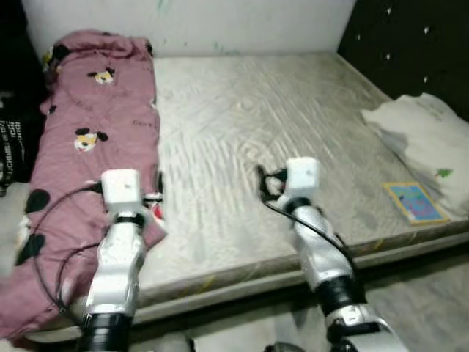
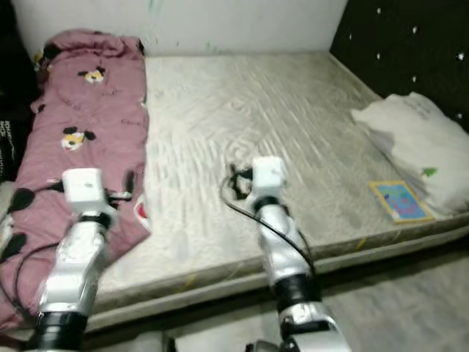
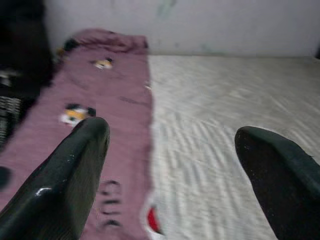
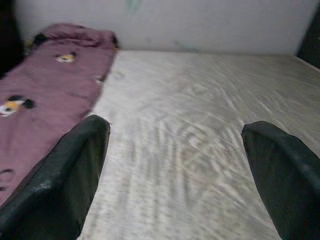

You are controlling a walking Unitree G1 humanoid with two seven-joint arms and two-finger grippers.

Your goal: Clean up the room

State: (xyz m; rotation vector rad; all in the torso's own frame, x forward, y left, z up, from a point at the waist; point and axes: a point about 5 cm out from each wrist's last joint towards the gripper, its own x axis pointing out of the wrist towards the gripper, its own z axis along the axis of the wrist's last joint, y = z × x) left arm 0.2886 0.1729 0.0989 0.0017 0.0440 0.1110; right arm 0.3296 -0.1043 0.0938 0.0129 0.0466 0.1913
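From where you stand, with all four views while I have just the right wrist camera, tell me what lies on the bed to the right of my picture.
Observer: A folded white cloth pile sits at the mattress's right edge, against the dark headboard.
Operator: Give me anything near it.
Observer: A small blue and yellow picture book lies flat beside the pile, close to the front edge.
Operator: Report the left gripper.
Observer: The left gripper is open, poised over the pink cartoon-mouse quilt's inner edge.
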